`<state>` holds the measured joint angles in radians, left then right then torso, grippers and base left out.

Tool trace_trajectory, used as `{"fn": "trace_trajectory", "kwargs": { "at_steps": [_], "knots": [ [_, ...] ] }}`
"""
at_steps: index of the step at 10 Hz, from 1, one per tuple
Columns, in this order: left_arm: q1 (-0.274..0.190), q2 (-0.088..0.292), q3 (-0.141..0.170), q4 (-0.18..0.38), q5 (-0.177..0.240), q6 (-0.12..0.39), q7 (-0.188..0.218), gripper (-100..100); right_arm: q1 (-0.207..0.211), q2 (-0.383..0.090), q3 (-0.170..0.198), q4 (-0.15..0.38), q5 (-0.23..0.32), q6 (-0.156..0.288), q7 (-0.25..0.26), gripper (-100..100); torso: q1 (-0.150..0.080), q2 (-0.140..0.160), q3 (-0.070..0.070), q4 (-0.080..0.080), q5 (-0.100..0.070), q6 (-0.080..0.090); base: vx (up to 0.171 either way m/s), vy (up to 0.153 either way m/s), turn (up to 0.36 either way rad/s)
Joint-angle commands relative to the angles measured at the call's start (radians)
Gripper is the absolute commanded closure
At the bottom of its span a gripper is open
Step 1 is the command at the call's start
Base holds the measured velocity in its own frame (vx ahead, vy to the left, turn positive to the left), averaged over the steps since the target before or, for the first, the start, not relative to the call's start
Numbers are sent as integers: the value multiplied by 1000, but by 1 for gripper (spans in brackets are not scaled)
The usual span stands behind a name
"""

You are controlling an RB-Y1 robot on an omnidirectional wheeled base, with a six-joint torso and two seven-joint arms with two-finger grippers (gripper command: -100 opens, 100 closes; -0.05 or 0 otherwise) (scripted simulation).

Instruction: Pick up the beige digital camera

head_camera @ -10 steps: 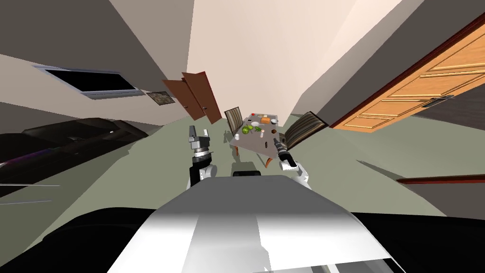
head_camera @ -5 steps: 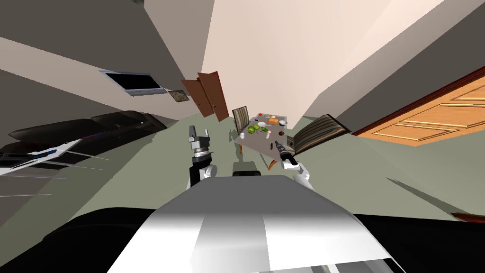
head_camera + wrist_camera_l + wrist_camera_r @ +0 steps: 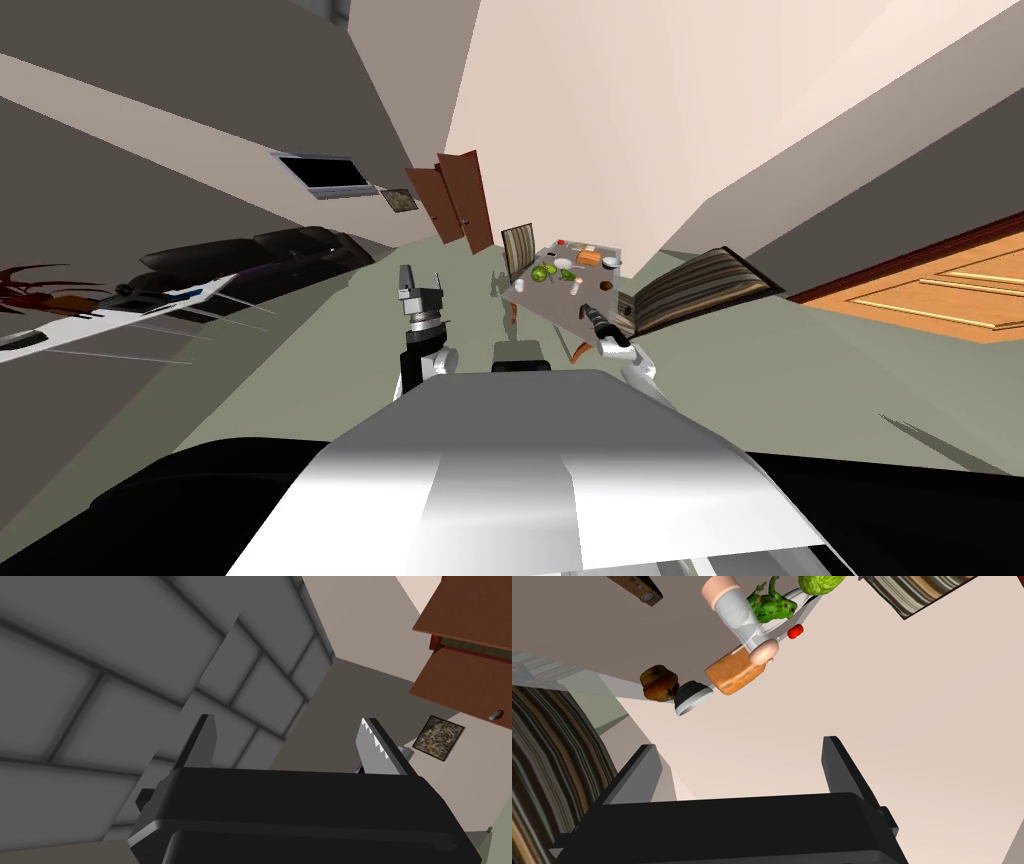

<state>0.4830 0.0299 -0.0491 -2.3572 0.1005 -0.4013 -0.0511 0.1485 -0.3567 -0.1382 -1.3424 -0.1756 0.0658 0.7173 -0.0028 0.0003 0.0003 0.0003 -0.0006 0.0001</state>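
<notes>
A small table (image 3: 545, 300) stands ahead of me, crowded with small items. In the right wrist view a brown boxy thing with a round lens-like spot (image 3: 643, 591) lies on the tabletop and may be the camera. Near it are a clear bottle with pinkish ends (image 3: 739, 618), an orange-brown block (image 3: 734, 673), green produce (image 3: 772, 606), a dark bowl (image 3: 691, 696) and a brown lump (image 3: 659, 682). My right gripper (image 3: 738, 744) (image 3: 585, 308) is open and empty, short of the table's near edge. My left gripper (image 3: 420, 273) (image 3: 286, 721) is raised, open and empty.
Two striped chairs flank the table, one at the right (image 3: 690, 290) and one at the left. A dark sofa (image 3: 250, 265) runs along the left wall. A brown double door (image 3: 455, 200) stands at the far end and an orange door (image 3: 940, 290) at the right. Open floor (image 3: 330, 350) lies between me and the table.
The whole head view has shifted, so I have moved and turned. The table now sits a little further right and larger, and the orange door has slid toward the right edge. The left arm keeps its pose, while the right arm has moved a little.
</notes>
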Motion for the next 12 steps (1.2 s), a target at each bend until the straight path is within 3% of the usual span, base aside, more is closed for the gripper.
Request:
{"fn": "trace_trajectory", "kwargs": {
  "at_steps": [1,2,3,7,8,9,11,12],
  "knots": [
    [0,0,0,0,0,0,0,0,-6,-7,-8,28,-9,27,26,-100,0,0,0,0,0,0,-12,-13,172],
    [0,0,0,0,0,0,0,0,-25,-20,-22,78,-28,62,69,-100,-1,0,0,0,0,2,-16,-15,293],
    [0,0,0,0,0,0,0,0,-25,-20,-22,89,-28,65,69,-100,-1,0,0,0,0,0,-10,-19,164],
    [0,0,0,0,0,0,0,0,-82,-56,-67,242,-86,174,187,-100,-2,-1,0,0,-1,2,-4,-32,290],
    [0,0,0,0,0,0,0,0,-82,-56,-67,268,-86,182,189,-100,-3,-1,-1,0,0,1,1,-37,150],
    [0,0,0,0,0,0,0,0,-100,-69,-82,294,-104,222,225,-100,-3,-1,-1,0,-1,2,6,-39,221],
    [0,0,0,0,0,0,0,0,-100,-69,-82,327,-104,222,225,-100,-2,-1,-1,0,0,2,5,-26,107],
    [0,0,0,0,0,0,0,0,-118,-81,-97,362,-123,261,260,-100,-1,-1,-1,0,0,2,6,-29,273]
  ]
}}
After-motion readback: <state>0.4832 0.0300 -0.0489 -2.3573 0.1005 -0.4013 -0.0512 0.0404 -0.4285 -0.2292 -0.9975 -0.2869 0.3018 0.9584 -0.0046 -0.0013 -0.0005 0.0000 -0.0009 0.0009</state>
